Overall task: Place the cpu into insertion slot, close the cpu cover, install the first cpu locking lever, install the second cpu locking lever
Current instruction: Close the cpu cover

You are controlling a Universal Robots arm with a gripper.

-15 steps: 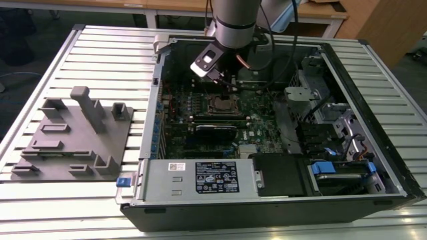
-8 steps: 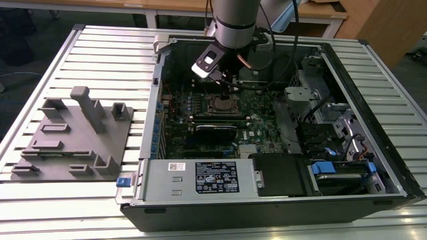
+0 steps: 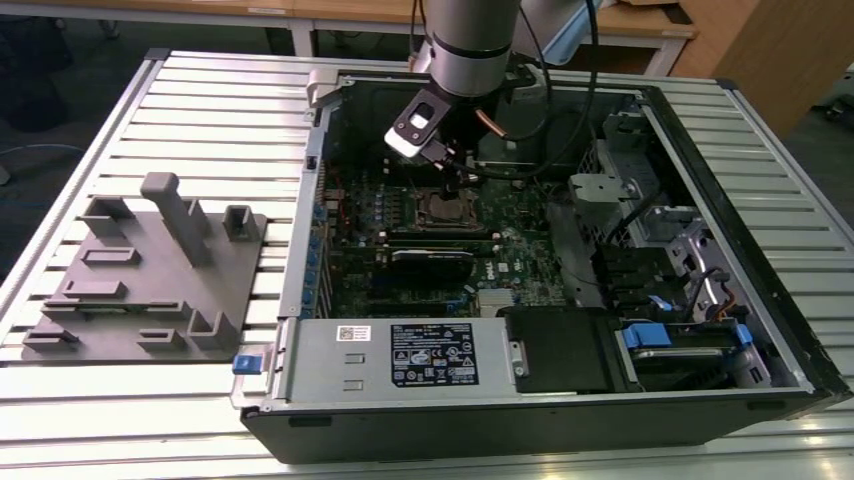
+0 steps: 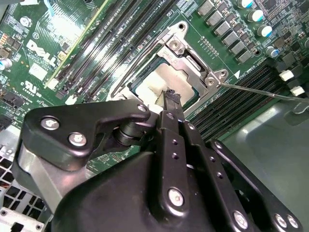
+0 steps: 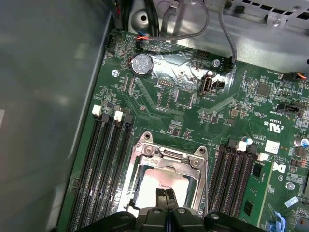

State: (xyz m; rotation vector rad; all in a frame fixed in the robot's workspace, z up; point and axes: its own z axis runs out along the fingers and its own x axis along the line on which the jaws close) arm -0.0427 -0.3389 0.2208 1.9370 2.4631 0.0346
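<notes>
Hand (image 5: pixel 165 193), pressed together, over the cpu (image 4: pixel 166 77) framed by the cpu cover (image 4: pixel 193 63); in the exterior view, expansion card (image 3: pixel 430 262) lies at six o'clock.

The exterior view looks steeply down from well back at the open computer case (image 3: pixel 534 425) on the tabletop (image 3: pixel 200 100). Both wrist views look down from close above the motherboard (image 5: pixel 159 104), sharing the insertion slot (image 4: pixel 159 84) (image 5: pixel 161 181).

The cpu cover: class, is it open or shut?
Shut: the cpu cover lies flat, framing the cpu, whose pale face shows through its window.
</notes>
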